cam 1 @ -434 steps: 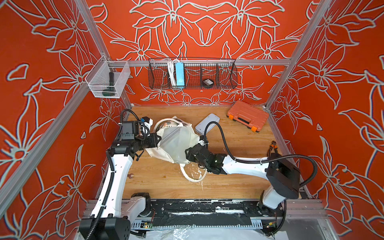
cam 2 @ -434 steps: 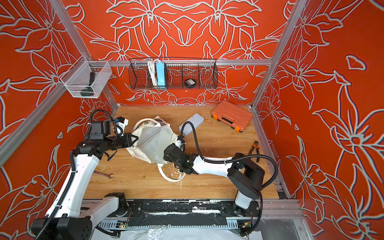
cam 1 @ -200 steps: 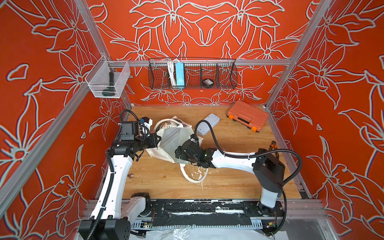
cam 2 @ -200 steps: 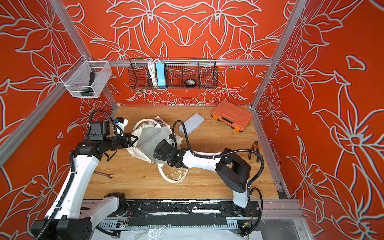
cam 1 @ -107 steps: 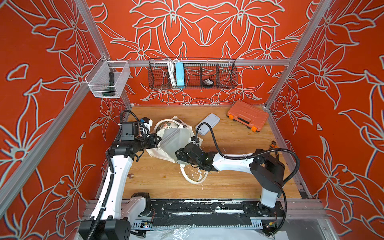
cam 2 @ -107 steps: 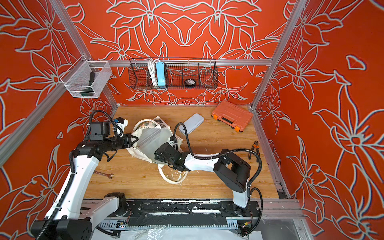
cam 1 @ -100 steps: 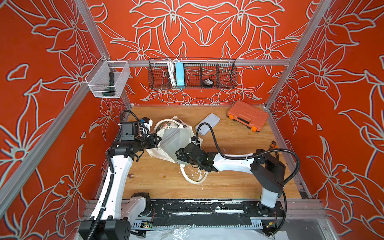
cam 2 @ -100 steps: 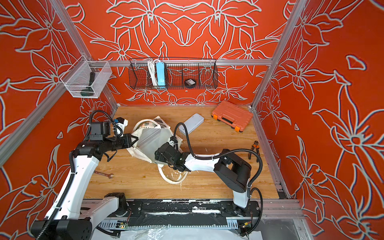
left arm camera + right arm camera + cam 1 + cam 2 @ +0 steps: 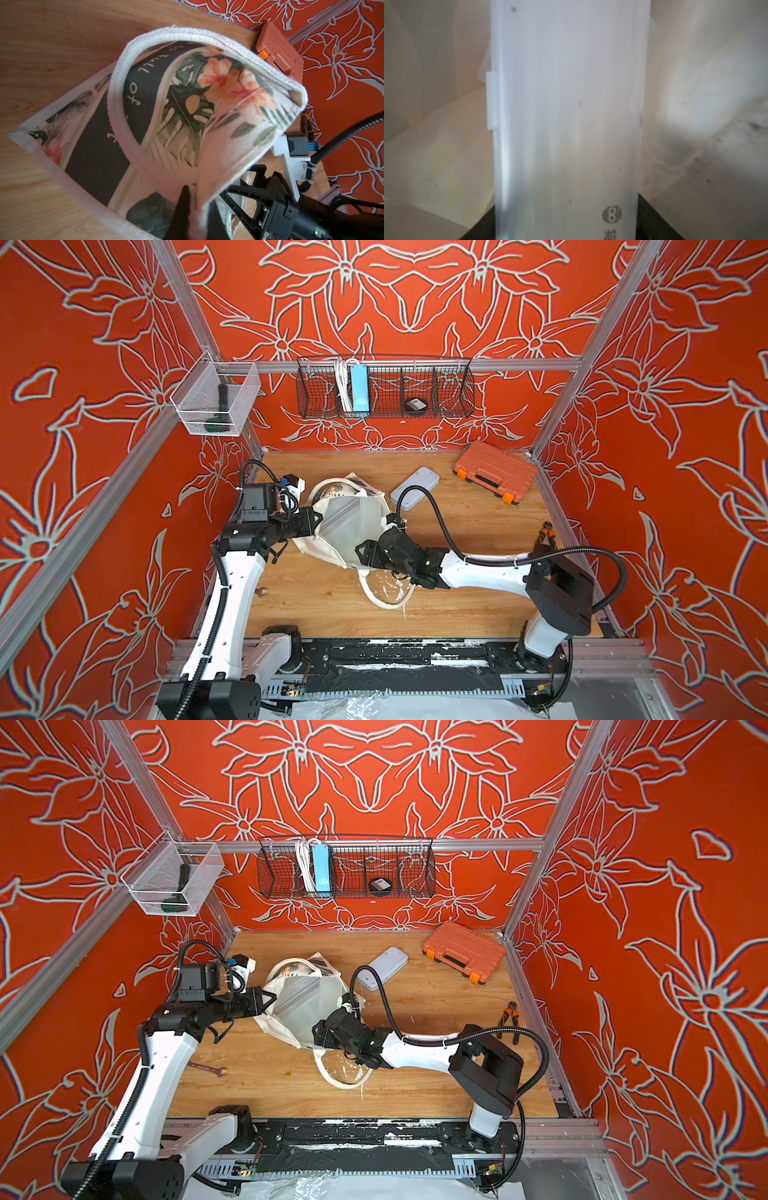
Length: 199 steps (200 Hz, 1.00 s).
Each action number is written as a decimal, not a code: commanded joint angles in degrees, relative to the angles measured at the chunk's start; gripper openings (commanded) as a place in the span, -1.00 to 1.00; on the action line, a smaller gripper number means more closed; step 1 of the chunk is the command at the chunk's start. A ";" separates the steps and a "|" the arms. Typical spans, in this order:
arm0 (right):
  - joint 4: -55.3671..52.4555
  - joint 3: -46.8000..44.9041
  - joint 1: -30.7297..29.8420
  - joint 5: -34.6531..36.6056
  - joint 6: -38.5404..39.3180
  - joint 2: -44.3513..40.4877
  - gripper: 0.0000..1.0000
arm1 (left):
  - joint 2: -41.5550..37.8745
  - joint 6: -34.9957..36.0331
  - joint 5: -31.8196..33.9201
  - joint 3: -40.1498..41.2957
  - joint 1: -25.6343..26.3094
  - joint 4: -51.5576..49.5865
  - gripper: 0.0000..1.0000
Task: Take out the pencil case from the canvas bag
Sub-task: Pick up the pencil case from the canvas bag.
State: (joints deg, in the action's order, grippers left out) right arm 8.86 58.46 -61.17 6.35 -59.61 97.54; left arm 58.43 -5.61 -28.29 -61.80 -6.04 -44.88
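Right wrist view: the right fingers (image 9: pixel 654 224) have just narrowed onto the frosted pencil case (image 9: pixel 566 116) and press both its long edges. It lies deep inside the canvas bag (image 9: pixel 361 539). The left fingers (image 9: pixel 181 207) stay pinched shut on the bag's rim, so pulling out can likely begin.

The counter (image 9: pixel 332 614) bears the canvas bag (image 9: pixel 320 549), a grey box (image 9: pixel 414 488), an orange case (image 9: pixel 494 477), pliers (image 9: pixel 510 1017) and, seemingly, a wrench (image 9: pixel 208 1068).

my white-and-black left arm (image 9: pixel 239 585): extended forward | my black left gripper (image 9: pixel 312 521): pinched on cream canvas bag (image 9: pixel 353 514) rim | my white-and-black right arm (image 9: pixel 482 572): low, reaching across | my black right gripper (image 9: pixel 360 554): jaws flanking frosted plastic pencil case (image 9: pixel 566 124), grip unclear
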 commanded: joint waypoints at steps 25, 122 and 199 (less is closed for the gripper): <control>1.01 -2.65 -0.85 0.58 3.25 -4.35 0.36 | -1.40 -0.80 -1.68 -0.43 -0.37 1.64 -1.00; -1.63 -7.21 -2.95 3.97 7.25 -13.59 0.37 | -1.46 -1.25 -2.05 -0.43 -0.81 1.90 -1.00; -2.86 -9.89 -3.29 5.61 9.27 -20.61 0.37 | -1.05 -1.58 -2.12 -0.78 -1.16 1.88 -1.00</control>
State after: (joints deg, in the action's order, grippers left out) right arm 5.87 49.78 -64.34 7.73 -52.27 80.40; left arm 58.43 -5.89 -28.49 -61.80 -6.76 -44.56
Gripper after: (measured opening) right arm 0.776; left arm 0.103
